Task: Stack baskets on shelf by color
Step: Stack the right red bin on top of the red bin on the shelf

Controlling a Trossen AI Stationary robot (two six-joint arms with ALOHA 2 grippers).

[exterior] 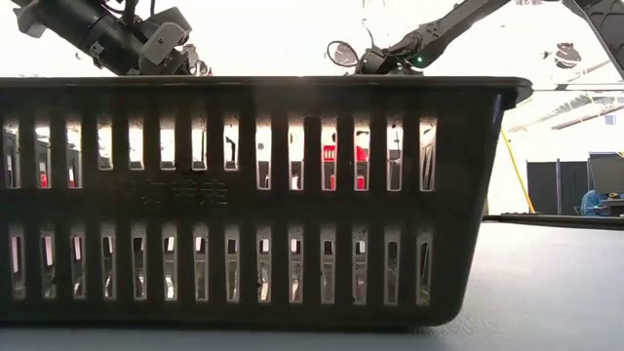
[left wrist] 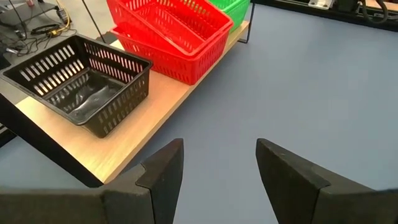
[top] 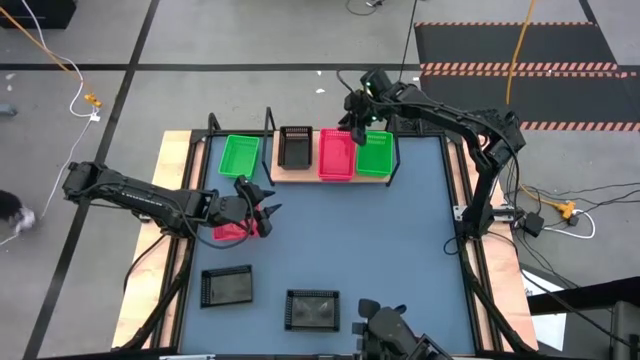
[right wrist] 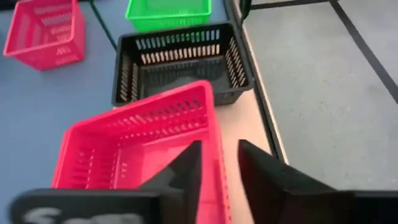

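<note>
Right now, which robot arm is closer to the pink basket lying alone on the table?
The left. In the high view the left gripper hangs open right beside the lone pink basket, while the right gripper is far off over the pink stack on the shelf.

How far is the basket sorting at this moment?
Done: the shelf holds a black basket, stacked pink baskets and a green basket. In hand: the right gripper hovers there; the open left gripper is beside a pink basket. Left: two black baskets and one green.
</note>
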